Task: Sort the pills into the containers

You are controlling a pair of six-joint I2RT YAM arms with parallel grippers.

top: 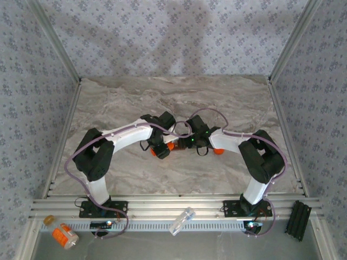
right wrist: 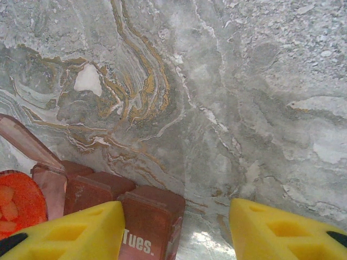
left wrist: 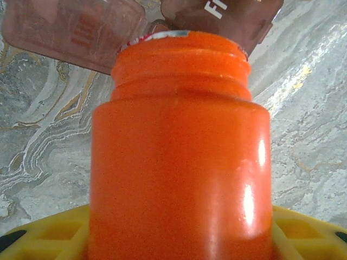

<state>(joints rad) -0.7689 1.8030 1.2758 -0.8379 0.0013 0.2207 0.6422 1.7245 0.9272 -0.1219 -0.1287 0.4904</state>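
the left gripper (left wrist: 179, 241) is clamped on the uncapped orange bottle (left wrist: 179, 162), pills (right wrist: 10, 203) inside, its mouth right at the box (right wrist: 146, 214); the box's row runs sideways across that mouth; the right gripper (right wrist: 178, 219), fingers apart, hovers at the box's "tues." end, gripping nothing; the box is translucent red-brown, lids (left wrist: 76, 32) raised, lying mid-worktop (right wrist: 244, 108).
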